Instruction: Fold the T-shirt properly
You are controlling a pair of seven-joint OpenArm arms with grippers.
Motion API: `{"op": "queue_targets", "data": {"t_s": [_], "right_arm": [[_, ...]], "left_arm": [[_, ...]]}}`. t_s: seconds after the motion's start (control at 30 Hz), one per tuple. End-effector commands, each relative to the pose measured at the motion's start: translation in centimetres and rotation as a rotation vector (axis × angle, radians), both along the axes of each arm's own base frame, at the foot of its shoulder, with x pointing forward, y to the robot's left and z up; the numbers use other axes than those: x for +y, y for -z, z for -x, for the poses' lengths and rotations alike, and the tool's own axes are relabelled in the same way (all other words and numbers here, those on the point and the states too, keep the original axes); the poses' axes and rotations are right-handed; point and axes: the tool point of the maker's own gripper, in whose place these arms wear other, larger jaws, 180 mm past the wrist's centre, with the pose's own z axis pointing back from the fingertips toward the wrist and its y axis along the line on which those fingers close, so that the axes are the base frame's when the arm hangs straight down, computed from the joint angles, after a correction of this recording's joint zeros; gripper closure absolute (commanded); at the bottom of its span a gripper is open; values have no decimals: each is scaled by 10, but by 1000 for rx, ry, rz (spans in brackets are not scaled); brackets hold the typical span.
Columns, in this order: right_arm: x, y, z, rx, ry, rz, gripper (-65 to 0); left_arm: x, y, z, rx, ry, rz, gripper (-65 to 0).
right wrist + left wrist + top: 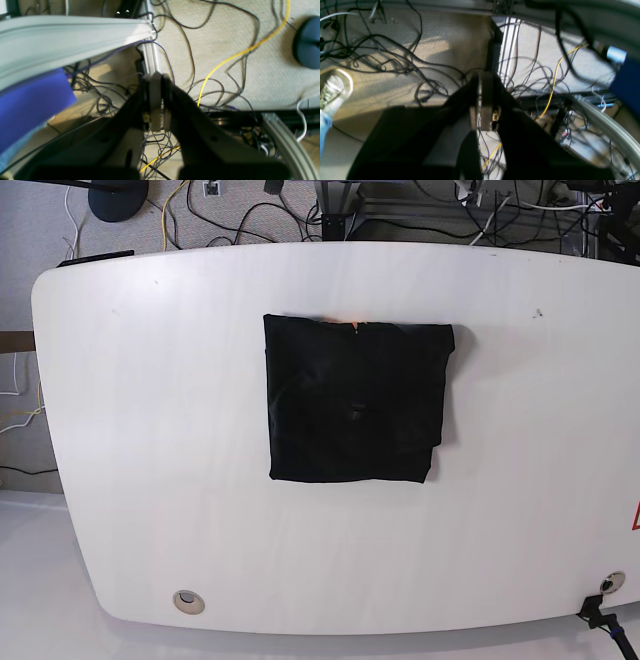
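You have the T-shirt (353,403) lying flat on the white desk (150,430), folded into a roughly square black packet a little toward the far side of the middle. Its left, right and near edges run fairly straight; at the right side a narrow strip of an under layer sticks out past the top layer. An orange tag (357,324) peeks out at the far edge.

In the base view you see neither arm over the desk. Both wrist cameras look down past the desk at the floor.

Your left end effector (486,100) has its fingers pressed together with nothing between them. Beneath it you see beige carpet (440,47), a tangle of black cables (395,57), a yellow cable (555,75) and, at the left edge, a white shoe (333,91) below a blue trouser leg.

Your right end effector (156,100) is likewise closed tight on nothing. Under it lie more black cables, a yellow cable (232,57) and a silver frame rail (150,57); a dark round base (308,42) sits at the right edge. A blurred grey edge (70,37) and something blue (30,105) fill the left of that view; you cannot tell what the blue thing is.
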Motion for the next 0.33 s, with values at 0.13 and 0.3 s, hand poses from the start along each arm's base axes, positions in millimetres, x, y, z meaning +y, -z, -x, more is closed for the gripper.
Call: {"op": "queue_targets", "data": {"t_s": [0.13, 0.3], "right_arm": [[1, 6, 0, 38, -50, -9, 0], [3, 9, -2, 55, -51, -12, 0]], "left_arm": [[7, 6, 8, 72, -23, -12, 0], [-8, 8, 5, 79, -32, 12, 0]]}}
